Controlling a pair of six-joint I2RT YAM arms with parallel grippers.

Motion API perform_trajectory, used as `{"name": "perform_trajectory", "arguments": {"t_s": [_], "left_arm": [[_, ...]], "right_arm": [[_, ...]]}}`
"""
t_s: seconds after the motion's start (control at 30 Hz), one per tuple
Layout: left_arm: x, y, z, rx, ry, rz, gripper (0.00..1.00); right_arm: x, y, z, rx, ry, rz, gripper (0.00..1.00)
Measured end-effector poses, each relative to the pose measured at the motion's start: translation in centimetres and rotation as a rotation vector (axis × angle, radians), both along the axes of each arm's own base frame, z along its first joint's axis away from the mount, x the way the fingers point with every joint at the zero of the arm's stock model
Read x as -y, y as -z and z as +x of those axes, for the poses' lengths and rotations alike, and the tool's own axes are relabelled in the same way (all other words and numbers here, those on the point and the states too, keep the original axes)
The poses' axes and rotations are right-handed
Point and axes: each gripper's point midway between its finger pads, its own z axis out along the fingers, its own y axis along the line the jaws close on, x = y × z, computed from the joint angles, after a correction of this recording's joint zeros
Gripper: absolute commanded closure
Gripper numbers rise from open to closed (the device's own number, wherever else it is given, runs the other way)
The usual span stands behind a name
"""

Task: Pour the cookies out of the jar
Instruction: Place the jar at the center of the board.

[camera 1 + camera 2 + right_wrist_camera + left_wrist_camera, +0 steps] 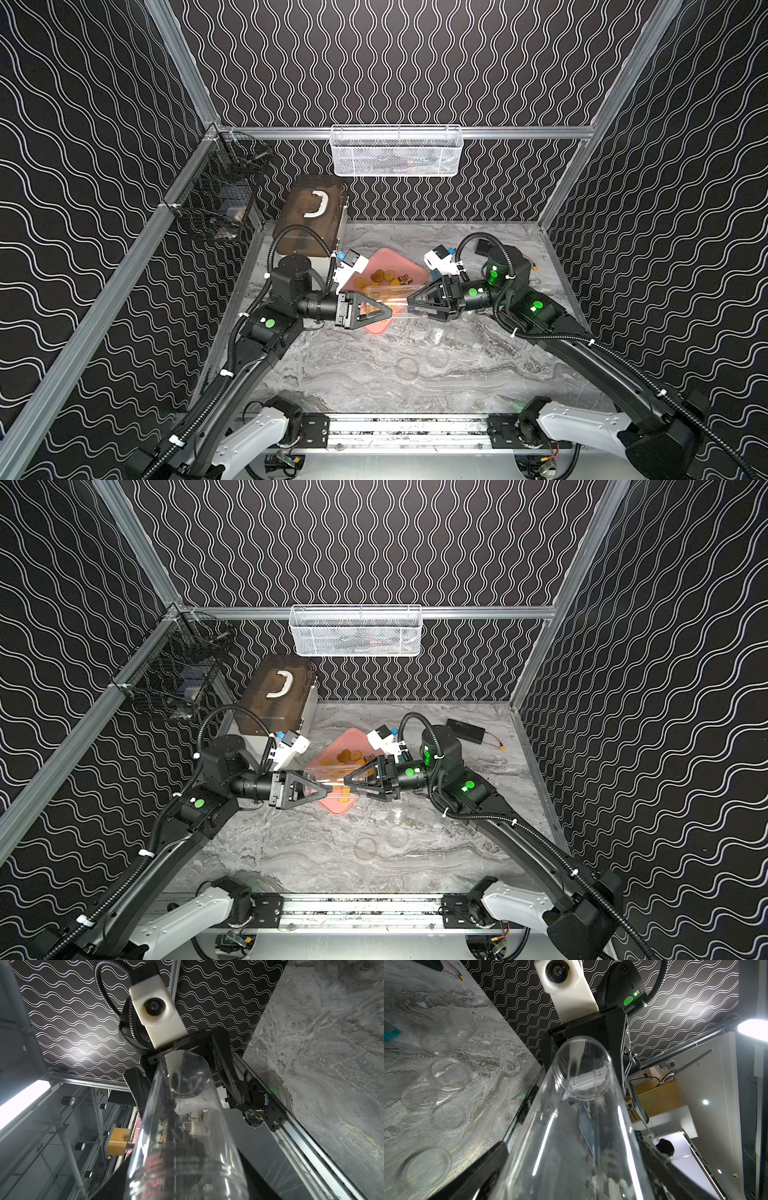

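Note:
A clear, empty-looking jar (pixel 395 297) (pixel 332 777) lies level in the air above a pink tray (pixel 376 328) (pixel 338 808). Orange and brown cookies (pixel 384 275) (pixel 349 755) lie on the tray. My right gripper (pixel 409 301) (pixel 345 780) is shut on the jar's threaded mouth end (pixel 187 1136). In the right wrist view that gripper (pixel 185 1167) has a finger on each side of the jar. My left gripper (pixel 388 309) (pixel 330 789) (pixel 573 1147) stands open. Its fingers flank the base end of the jar (pixel 581 1126).
Two more clear jars (pixel 448 1032) (pixel 446 1076) and loose clear lids (pixel 425 1167) (pixel 407 368) lie on the marble table in front of the tray. A brown box with a white handle (pixel 311 216) stands back left. A white mesh basket (pixel 397 151) and a black wire basket (pixel 216 195) hang on the walls.

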Motion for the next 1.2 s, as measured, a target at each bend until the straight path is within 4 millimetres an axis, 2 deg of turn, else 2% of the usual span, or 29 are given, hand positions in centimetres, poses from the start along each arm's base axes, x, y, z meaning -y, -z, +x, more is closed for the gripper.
{"name": "perform_trajectory", "arguments": {"t_s": [0.5,0.67,0.9,1.2], "left_arm": [[-0.4,0.3,-0.3,0.013,-0.038,0.020,0.01],[-0.9,1.3,0.1,0.019,-0.115,0.042,0.01],[-2.4,2.1,1.1,0.030,-0.282,0.119,0.01],[-5.2,3.7,2.2,0.046,-0.486,0.264,0.01]], "right_arm": [[2.8,-0.7,1.7,0.013,0.100,0.012,0.35],[3.3,-0.6,1.6,0.022,0.116,-0.026,0.35],[4.0,-1.0,1.6,0.079,0.146,-0.090,0.35],[4.5,0.6,2.3,0.081,0.186,-0.201,0.35]]}}
